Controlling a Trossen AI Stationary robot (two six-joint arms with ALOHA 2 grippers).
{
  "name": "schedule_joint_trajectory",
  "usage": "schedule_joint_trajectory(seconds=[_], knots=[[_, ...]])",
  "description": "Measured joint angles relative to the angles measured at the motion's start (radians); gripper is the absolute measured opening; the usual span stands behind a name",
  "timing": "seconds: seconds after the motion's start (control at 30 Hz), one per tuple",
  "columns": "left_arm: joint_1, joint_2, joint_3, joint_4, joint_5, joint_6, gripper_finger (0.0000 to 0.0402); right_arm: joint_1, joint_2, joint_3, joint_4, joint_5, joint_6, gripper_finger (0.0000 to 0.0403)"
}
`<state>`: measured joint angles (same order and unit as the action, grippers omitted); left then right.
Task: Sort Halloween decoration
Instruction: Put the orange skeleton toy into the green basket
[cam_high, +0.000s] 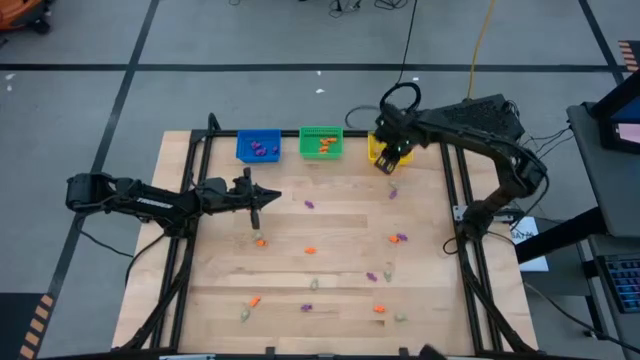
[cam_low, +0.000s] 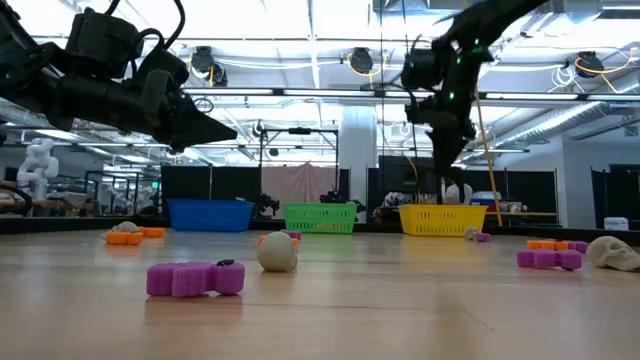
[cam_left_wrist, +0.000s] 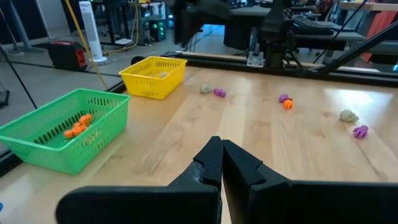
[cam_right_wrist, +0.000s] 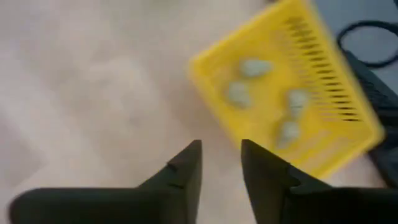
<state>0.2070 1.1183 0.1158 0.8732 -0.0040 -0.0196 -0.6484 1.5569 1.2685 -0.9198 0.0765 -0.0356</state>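
The Halloween decoration is many tiny purple, orange and pale trinkets lying scattered on the wooden table, such as a purple one (cam_high: 309, 204), a pale one (cam_high: 260, 242) and a purple one (cam_low: 195, 279) close to the low camera. Others lie inside the blue bin (cam_high: 258, 146), the green bin (cam_left_wrist: 62, 134) and the yellow bin (cam_right_wrist: 298, 93). My left gripper (cam_left_wrist: 221, 155) hovers shut and empty over the table's left half (cam_high: 262, 200). My right gripper (cam_right_wrist: 221, 155) is open and empty, raised above the table just in front of the yellow bin's near edge (cam_high: 388, 162).
The three bins stand in a row along the table's far edge. A black frame (cam_high: 455, 200) runs along the table's sides. Most loose trinkets lie in the middle and near half of the table, with bare wood between them.
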Motion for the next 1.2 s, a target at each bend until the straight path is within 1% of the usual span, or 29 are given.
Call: schedule_joint_trajectory(seconds=[0.1, 0.2, 0.37, 0.47, 0.53, 0.63, 0.7, 0.83, 1.0, 1.1, 1.2], knots=[[0.0, 0.0, 0.0, 0.0, 0.0, 0.0, 0.001, 0.105, -0.038, -0.052, -0.005, -0.003, 0.049, 0.0066], [0.0, 0.0, 0.0, 0.0, 0.0, 0.0, 0.001, 0.212, -0.065, -0.123, 0.003, -0.003, 0.11, 0.0056], [0.0, 0.0, 0.0, -0.001, 0.0, 0.0, 0.001, 0.395, -0.077, -0.228, 0.018, -0.005, 0.245, 0.007], [0.0, 0.0, 0.0, -0.004, 0.0, 0.0, 0.001, 0.503, -0.076, -0.256, 0.026, -0.017, 0.337, 0.0086], [0.0, 0.0, 0.0, -0.004, 0.0, 0.0, 0.001, 0.571, -0.076, -0.259, 0.07, -0.029, 0.393, 0.0099], [0.0, 0.0, 0.0, -0.004, 0.0, 0.0, 0.001, 0.667, -0.076, -0.259, 0.21, -0.028, 0.443, 0.0119], [0.0, 0.0, 0.0, -0.004, 0.0, 0.0, 0.001, 0.719, -0.065, -0.259, 0.337, -0.023, 0.46, 0.0131], [0.0, 0.0, 0.0, -0.003, 0.0, 0.0, 0.001, 0.792, -0.001, -0.259, 0.593, 0.024, 0.468, 0.0149], [0.0, 0.0, 0.0, -0.01, 0.0, 0.0, 0.001, 0.833, 0.124, -0.259, 0.881, 0.111, 0.453, 0.0165], [0.0, 0.0, 0.0, -0.029, 0.0, 0.0, 0.001, 0.84, 0.199, -0.259, 1.06, 0.115, 0.436, 0.0173], [0.0, 0.0, 0.0, -0.034, 0.0, 0.0, 0.001, 0.84, 0.272, -0.259, 1.178, 0.108, 0.428, 0.0178]])
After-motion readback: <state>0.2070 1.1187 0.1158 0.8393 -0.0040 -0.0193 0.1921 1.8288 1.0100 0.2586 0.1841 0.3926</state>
